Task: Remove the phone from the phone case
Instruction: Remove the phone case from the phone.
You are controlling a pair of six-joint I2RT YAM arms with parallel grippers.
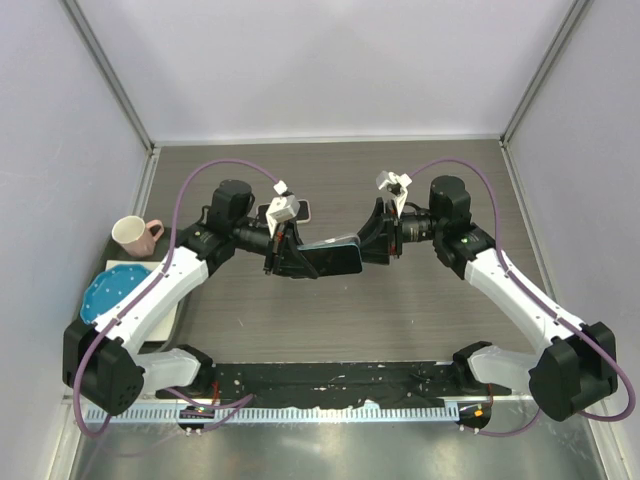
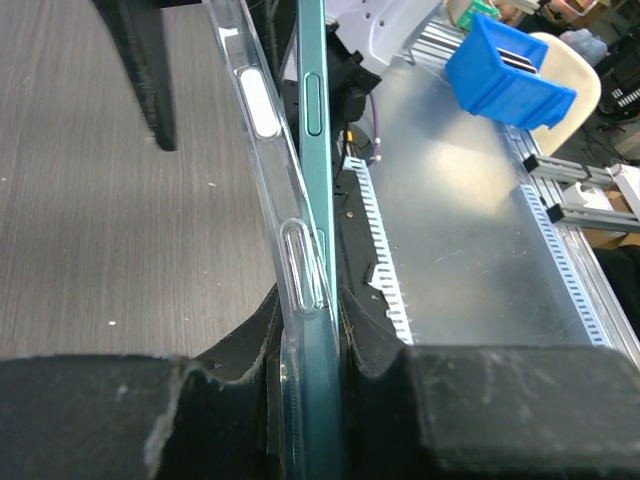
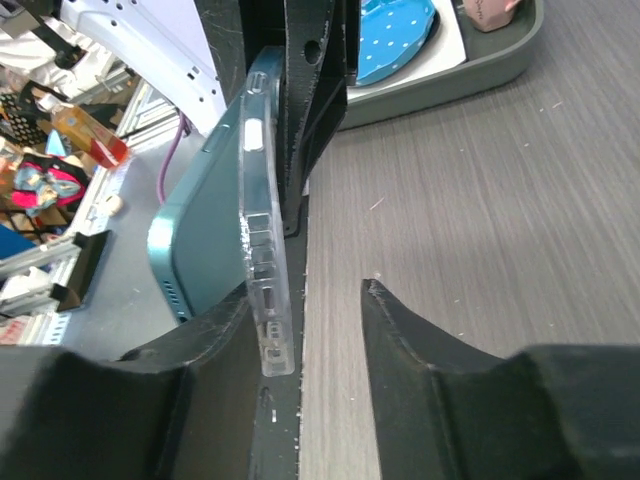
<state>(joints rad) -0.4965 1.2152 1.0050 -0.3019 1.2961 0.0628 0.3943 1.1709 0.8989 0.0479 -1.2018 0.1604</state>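
Both arms meet over the middle of the counter (image 1: pixel 330 330), and the phone (image 1: pixel 335 258) hangs between them, clear of the wood; the left fingers (image 2: pixel 150 420) are clamped on one end, pinching teal phone and clear phone case (image 2: pixel 262 110) together. Along that view the edges part: case and phone lie flush at the pads, then a wedge of daylight widens toward the far end.

Over on the right wrist, the right fingers (image 3: pixel 440 380) stand apart; the end edge of the case (image 3: pixel 262 230) sits between them, close against one finger, with an open gap to the other; the phone's corner (image 3: pixel 205 220) juts out of the case on the side away from that gap.

Room to move: bare counter stretches far of the phone up to the back wall, save for another phone lying behind the left gripper, and the right side is bare wood too; the left edge is crowded by a tray (image 3: pixel 470 70) carrying a blue plate (image 1: pixel 110 288) and a pink mug (image 1: pixel 133 235); grey walls close in left, right and far.
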